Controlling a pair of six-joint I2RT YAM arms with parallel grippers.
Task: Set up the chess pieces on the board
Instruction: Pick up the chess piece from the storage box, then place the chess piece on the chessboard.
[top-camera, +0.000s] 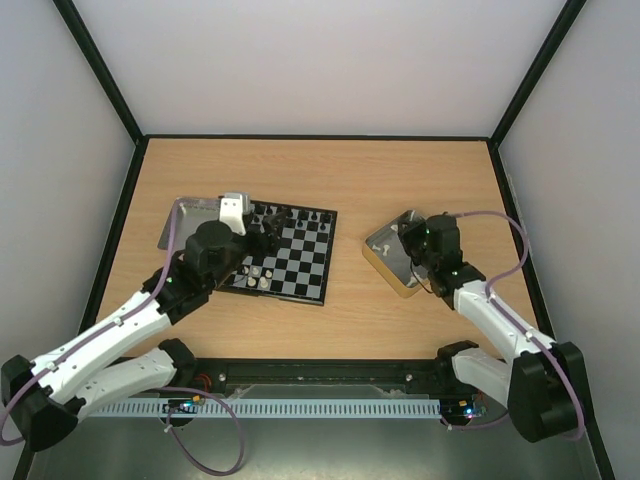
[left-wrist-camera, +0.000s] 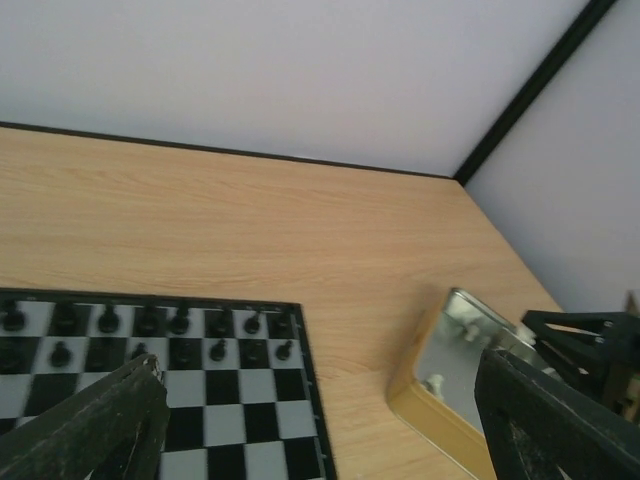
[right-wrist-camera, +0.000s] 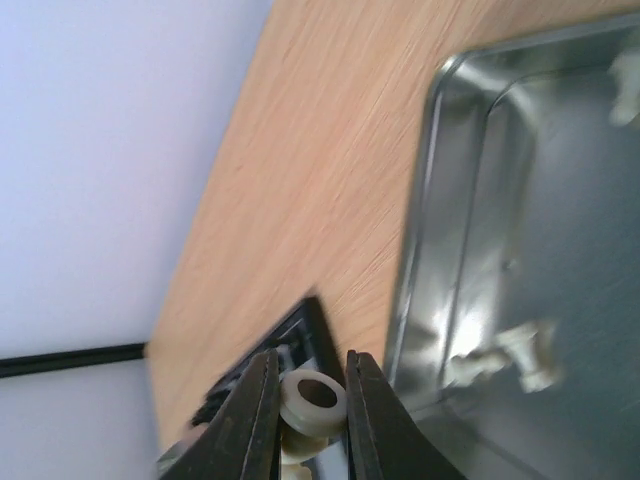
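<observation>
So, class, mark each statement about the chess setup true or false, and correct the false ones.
1. The right gripper is shut on a white piece. True.
2. The left gripper grips a black piece. False: it is open over the board and holds nothing.
3. Black pieces stand along the board's far rows. True.
4. The tin sits on the board. False: it is on the table, to the right of the board and apart from it.
5. The tin is empty. False: white pieces lie inside it.
</observation>
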